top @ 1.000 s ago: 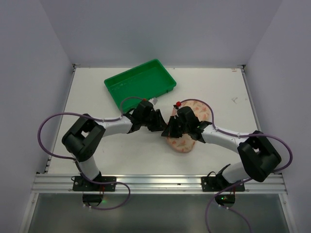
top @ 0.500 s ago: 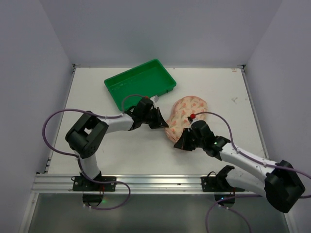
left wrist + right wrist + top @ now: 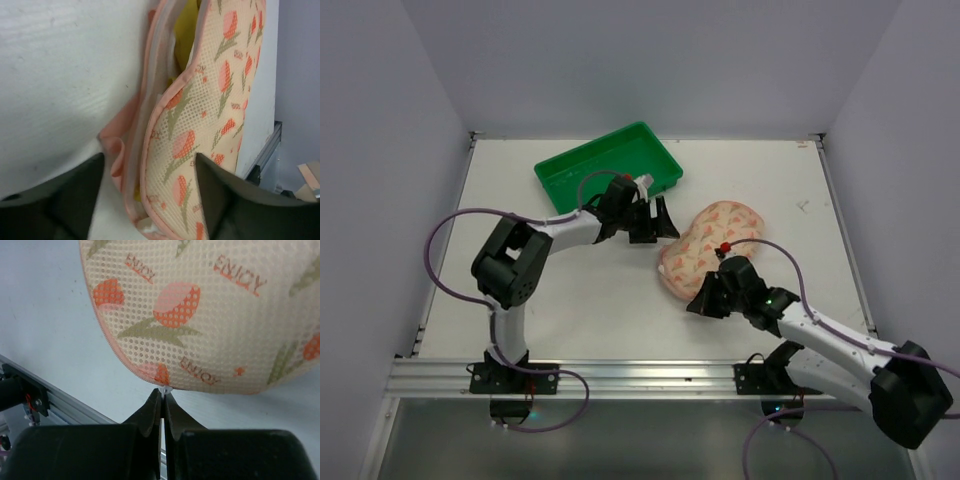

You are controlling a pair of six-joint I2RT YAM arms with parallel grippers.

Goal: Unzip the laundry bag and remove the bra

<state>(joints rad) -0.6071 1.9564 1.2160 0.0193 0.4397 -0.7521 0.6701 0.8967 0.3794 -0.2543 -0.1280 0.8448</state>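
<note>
Pinches with the right hand (image 3: pixel 162 396), closed all the way, on a small pale zip pull (image 3: pixel 163 388) at the near rim of the laundry bag (image 3: pixel 200 315). Comes at the bag low, from its near side.

Keeps the left hand (image 3: pixel 666 221) spread wide with nothing in its grasp, its two dark fingers (image 3: pixel 70 200) out of focus just beside the bag's left edge. No telling from the wrist view whether either one touches the fabric.

On the bag's cream mesh: orange-pink tulips on olive stems, and between them small orange capitals, repeated at several angles. Reads something like "ENJOY", though too coarse on the mesh to be sure of each letter.

Along the bag's left edge: pink trim (image 3: pixel 150 107) parted into a narrow gap, with a strip of the mustard-yellow bra (image 3: pixel 184 35) inside it. Rest of the bra hidden inside the bag.

Under the bag: white tabletop (image 3: pixel 570 300), the bag flat on it between the two hands.

Beyond the bag's far-left side, past the left hand: a green tray (image 3: pixel 610 170), apart from the bag.
</note>
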